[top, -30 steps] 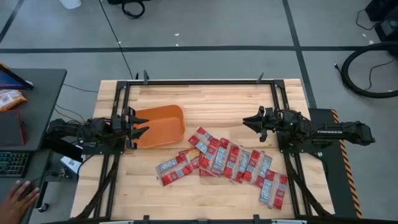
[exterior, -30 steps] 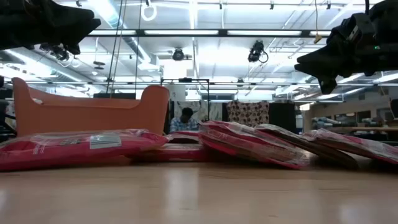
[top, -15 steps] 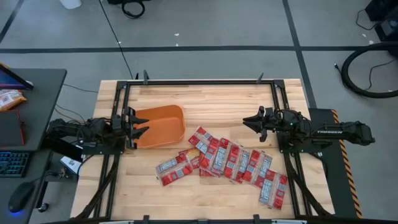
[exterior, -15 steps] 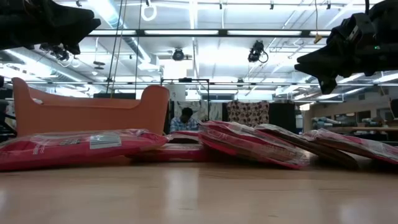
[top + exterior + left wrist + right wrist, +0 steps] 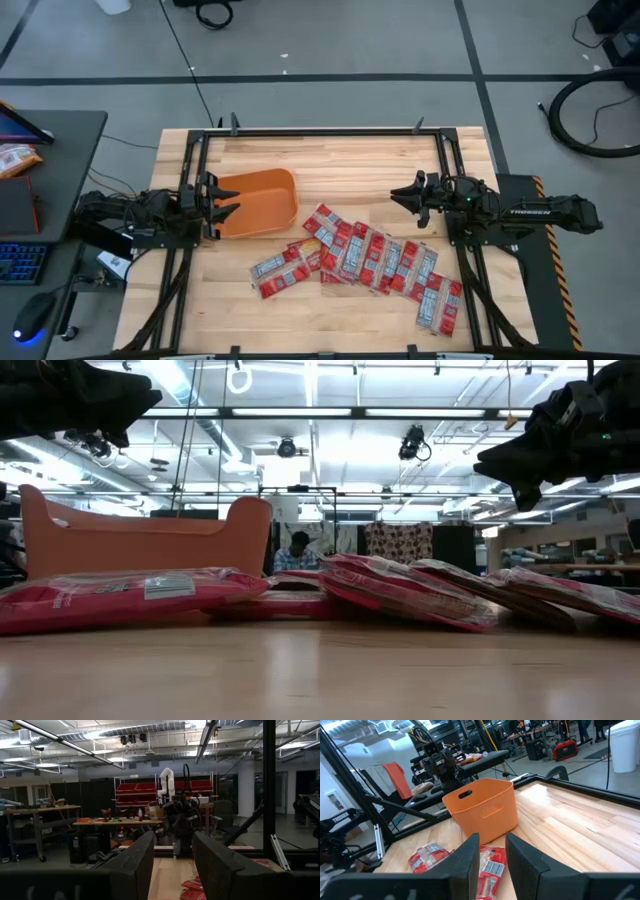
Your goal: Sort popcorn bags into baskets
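Nothing has been sorted yet: the small flat red popcorn bags with silver panels (image 5: 365, 258) all lie loose on the pale wooden worktop (image 5: 340, 160), strung in an overlapping band from its centre down toward the near right corner. One more cluster of packets sits a little left of the rest, near the middle of the front edge.

The orange plastic tub (image 5: 258, 203) sits by the left edge, its rim just beside the nearest bags, and nothing can be seen inside it.

The left gripper (image 5: 222, 203) hangs above the tub's left rim, fingers (image 5: 137, 862) parted with clear air between them, grasping nothing. The right gripper (image 5: 408, 197) floats off the right side, above bare wood just behind the bag band, fingers (image 5: 467, 855) also slightly apart and empty. From table height both arms sit well clear of the packets.

So this looks like the opening step, choosing a first bag. The next move likely calls for the right gripper to drop toward the nearest packet; they lie flat and overlapped, so pinching an edge without dragging neighbours along will be the tricky part.
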